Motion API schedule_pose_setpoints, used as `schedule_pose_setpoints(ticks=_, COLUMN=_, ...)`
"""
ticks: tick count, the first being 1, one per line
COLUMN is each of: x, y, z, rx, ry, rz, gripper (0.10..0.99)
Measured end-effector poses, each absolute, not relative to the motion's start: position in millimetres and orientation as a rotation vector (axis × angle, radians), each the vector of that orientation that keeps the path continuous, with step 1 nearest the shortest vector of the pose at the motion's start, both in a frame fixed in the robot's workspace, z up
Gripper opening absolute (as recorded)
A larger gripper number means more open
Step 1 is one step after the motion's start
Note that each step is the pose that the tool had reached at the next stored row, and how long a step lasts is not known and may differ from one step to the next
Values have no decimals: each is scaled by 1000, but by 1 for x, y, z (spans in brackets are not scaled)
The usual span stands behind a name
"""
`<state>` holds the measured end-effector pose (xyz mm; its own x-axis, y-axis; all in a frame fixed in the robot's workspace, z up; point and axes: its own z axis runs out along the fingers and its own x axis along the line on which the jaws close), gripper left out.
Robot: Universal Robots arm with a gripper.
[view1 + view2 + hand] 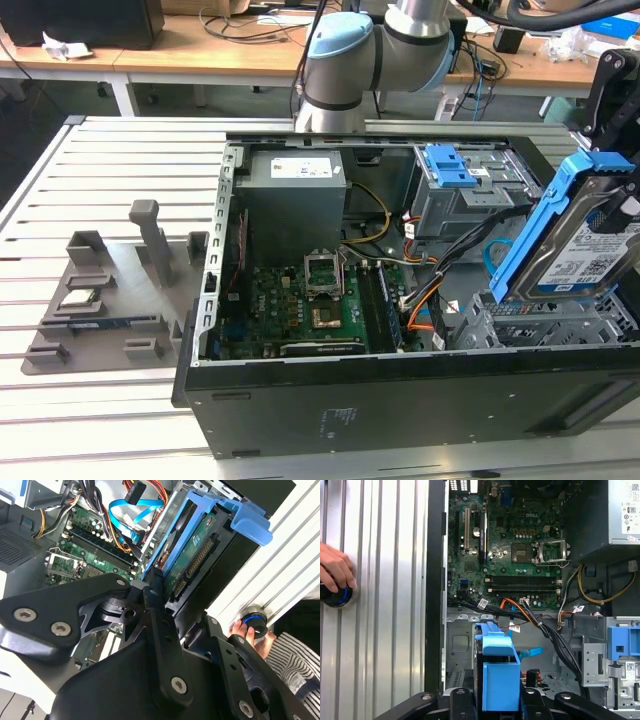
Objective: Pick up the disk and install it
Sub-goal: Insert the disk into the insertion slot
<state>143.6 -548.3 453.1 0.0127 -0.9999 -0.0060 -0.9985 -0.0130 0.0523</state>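
Black sheet-metal walls of the open computer case (400, 400) sit nearest the camera in the exterior view. At about three o'clock in that picture the disk (585, 250), one silver rectangular hard drive with a white-and-blue label in a bright blue plastic carrier, stands tilted on edge, its long axis running from lower left to upper right. It hangs over the grey perforated drive bay (545, 320) at the case's corner, its lower end at or just above the bay; I cannot tell whether they touch. The black gripper (618, 150) holds the disk at its upper end. One grey metal cage with a blue latch (455, 180) lies at two o'clock, one green motherboard (310, 300) at the centre, and one grey plastic parts tray (110, 290) at nine o'clock on the ribbed aluminium table (60, 160).

In the second wrist view, black finger links (155, 610) close on the blue carrier, the disk (200, 555) reaching away from the claw toward one o'clock. A person's hand (252, 635) rests on a round black knob (255, 622) at four o'clock.

In the first wrist view the carrier's blue end (497, 675) sits at six o'clock, clamped between the two fingers, with the cables and motherboard straight ahead of it. The same hand (335, 570) lies at nine o'clock.
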Motion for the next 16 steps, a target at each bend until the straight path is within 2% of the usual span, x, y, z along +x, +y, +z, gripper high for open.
schedule_pose_setpoints(ticks=16, x=145, y=-545, z=425, rx=2211, ry=-2183, rz=-63, gripper=365)
